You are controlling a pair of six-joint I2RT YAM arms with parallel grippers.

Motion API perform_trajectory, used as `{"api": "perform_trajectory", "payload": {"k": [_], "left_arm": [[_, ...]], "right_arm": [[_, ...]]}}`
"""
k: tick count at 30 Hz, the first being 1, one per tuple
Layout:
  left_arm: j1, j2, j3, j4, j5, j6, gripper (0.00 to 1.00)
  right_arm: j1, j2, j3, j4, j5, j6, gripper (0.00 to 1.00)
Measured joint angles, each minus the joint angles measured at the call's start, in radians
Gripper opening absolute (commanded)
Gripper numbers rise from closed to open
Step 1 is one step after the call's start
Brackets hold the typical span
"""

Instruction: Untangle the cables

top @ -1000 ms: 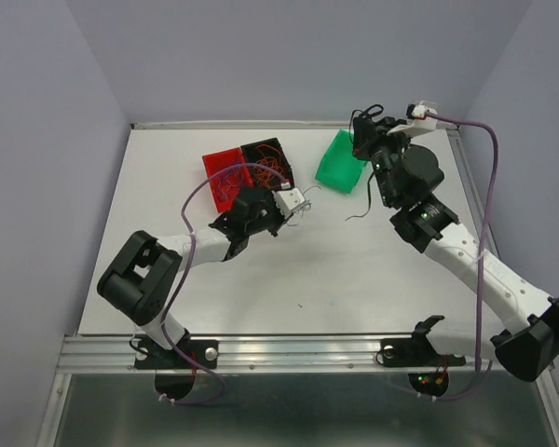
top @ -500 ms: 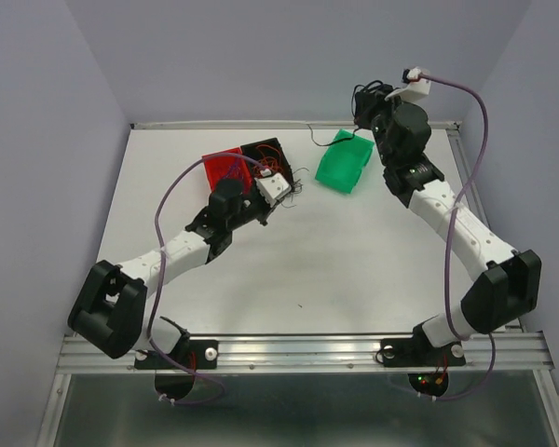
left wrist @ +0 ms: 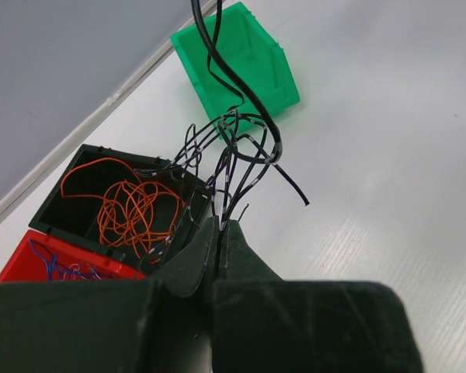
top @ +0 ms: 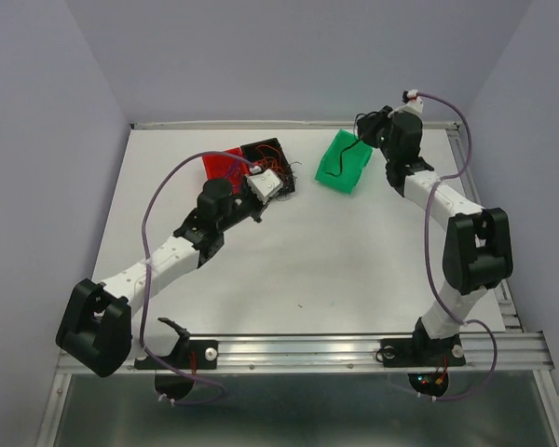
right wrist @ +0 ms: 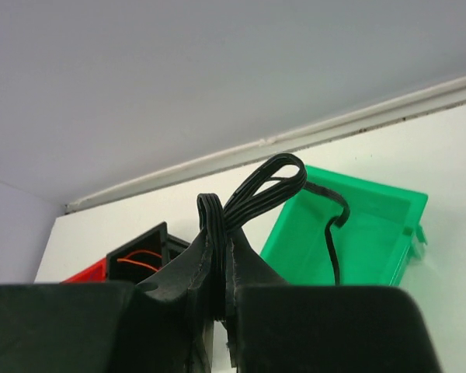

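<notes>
Left hand (left wrist: 220, 229) and right hand (right wrist: 220, 233) each clamped on black cables above the white bench (left wrist: 388, 155).

Nearest, the left hand's jaws are pressed together on a bunch of thin black cables (left wrist: 234, 159) that fan upward and curl, just beside the black bin (left wrist: 68, 180). Orange cables (left wrist: 132, 211) lie coiled inside that bin, and blue cables (left wrist: 62, 268) lie in the red bin (left wrist: 39, 247) touching it. Farther out sits the green bin (left wrist: 279, 78). At the far edge the right hand pinches a looped black band (right wrist: 264, 185) of flat cable, one end trailing down into the green bin.
</notes>
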Motion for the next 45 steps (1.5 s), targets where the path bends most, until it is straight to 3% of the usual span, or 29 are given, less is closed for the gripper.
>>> {"api": "perform_trajectory", "payload": {"k": [10, 19, 22, 26, 29, 36, 45], "left_arm": [[0.005, -0.007, 0.000, -0.022, -0.015, -0.007, 0.00], [0.005, -0.007, 0.000, -0.035, -0.017, -0.011, 0.00], [0.005, -0.007, 0.000, -0.038, -0.016, -0.015, 0.00], [0.005, 0.008, 0.014, -0.049, -0.002, -0.027, 0.00], [0.005, 0.029, 0.040, -0.058, 0.005, -0.038, 0.00], [0.005, 0.049, 0.127, -0.083, 0.013, -0.060, 0.00], [0.005, 0.253, 0.481, -0.098, 0.039, -0.156, 0.00]], "right_arm": [[0.002, 0.108, -0.063, 0.014, -0.061, 0.032, 0.01], [0.017, 0.356, 0.040, -0.179, -0.026, 0.016, 0.02], [0.032, 0.359, 0.063, -0.214, 0.012, 0.004, 0.11], [0.050, 0.353, 0.092, -0.220, 0.050, -0.017, 0.40], [0.070, 0.335, 0.092, -0.232, 0.092, -0.033, 0.49], [0.121, 0.232, 0.090, -0.248, 0.198, -0.076, 0.53], [0.126, 0.108, 0.045, -0.249, 0.366, -0.118, 0.64]]}}
